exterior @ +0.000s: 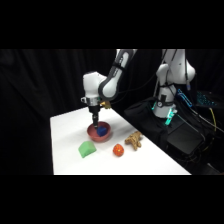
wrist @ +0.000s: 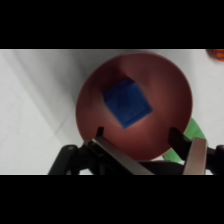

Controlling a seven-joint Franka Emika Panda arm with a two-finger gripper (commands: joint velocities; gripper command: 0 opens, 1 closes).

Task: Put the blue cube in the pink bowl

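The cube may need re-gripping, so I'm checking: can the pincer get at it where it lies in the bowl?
Probably yes: the pincer hangs open right above the bowl, and nothing covers the cube.

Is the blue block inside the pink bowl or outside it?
Inside. In the wrist view the blue cube lies on the floor of the pink bowl, with the rim all around it. The hand is open, not holding it.

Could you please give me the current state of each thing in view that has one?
blue cube: lying inside the pink bowl, free of the fingers.
pink bowl: upright on the table, holding the cube.
end effector: open, above the bowl.
green block: on the table, beside the bowl.
red-orange ball: on the table, apart from the bowl.
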